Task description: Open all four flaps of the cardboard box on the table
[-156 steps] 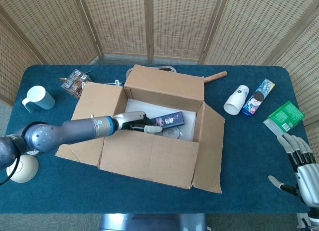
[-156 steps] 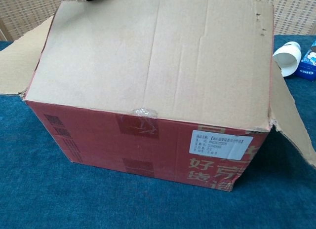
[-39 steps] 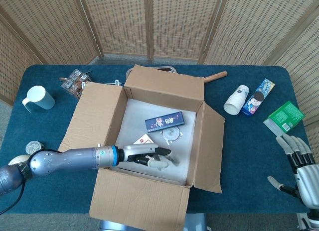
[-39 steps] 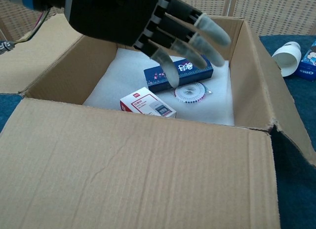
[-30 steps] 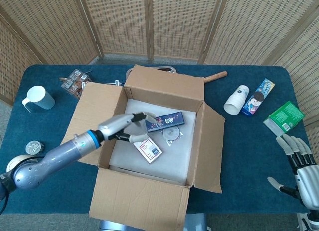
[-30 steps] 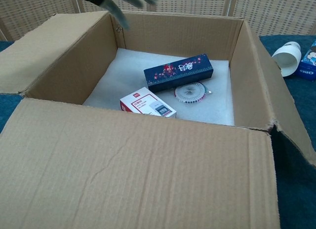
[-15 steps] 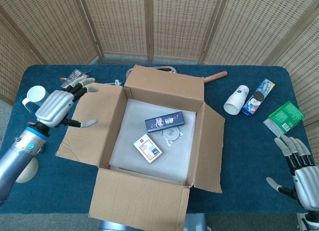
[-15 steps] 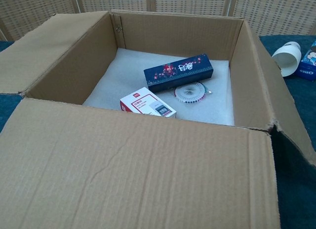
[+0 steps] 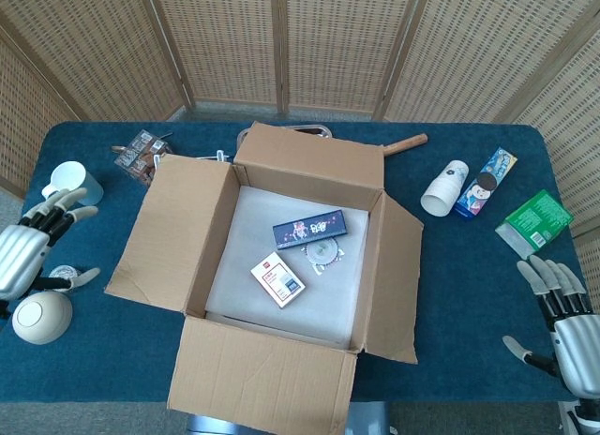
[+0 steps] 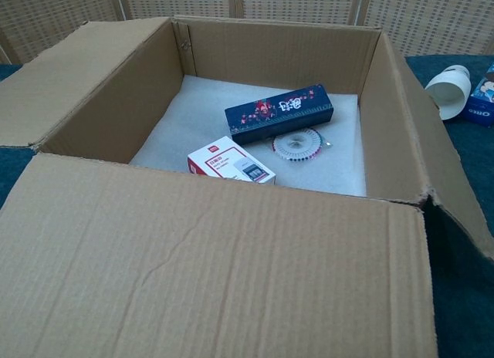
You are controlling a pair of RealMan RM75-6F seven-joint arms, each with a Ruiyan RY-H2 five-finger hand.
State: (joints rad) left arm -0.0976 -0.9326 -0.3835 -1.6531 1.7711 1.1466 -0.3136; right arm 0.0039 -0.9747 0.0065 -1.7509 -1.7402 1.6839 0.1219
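- The cardboard box (image 9: 281, 266) sits in the middle of the blue-covered table (image 9: 450, 285), with all four flaps folded outward: the near flap (image 10: 208, 273) towards the robot, the far flap (image 9: 309, 158) towards the screens, the left flap (image 9: 173, 233) and the right flap (image 9: 398, 276) out to the sides.
- Inside, on white foam padding (image 10: 177, 119), lie a long dark blue box (image 10: 279, 113), a small red-and-white box (image 10: 230, 166) and a round clear disc of pins (image 10: 301, 144), close together.
- The left hand (image 9: 28, 252) hovers at the table's left edge, empty, fingers spread, well apart from the box, beside a pale blue mug (image 9: 73, 182) and above a cream round object (image 9: 39, 318).
- The right hand (image 9: 562, 313) is at the lower right corner, empty with fingers apart, near a green packet (image 9: 536, 221).
- Right of the box lie a tipped white paper cup (image 9: 444, 186) and a blue Oreo packet (image 9: 487, 182), just beside each other.
- Behind the left flap there is a small packet of brown items (image 9: 141, 154); a wooden handle (image 9: 405, 143) lies behind the far flap.
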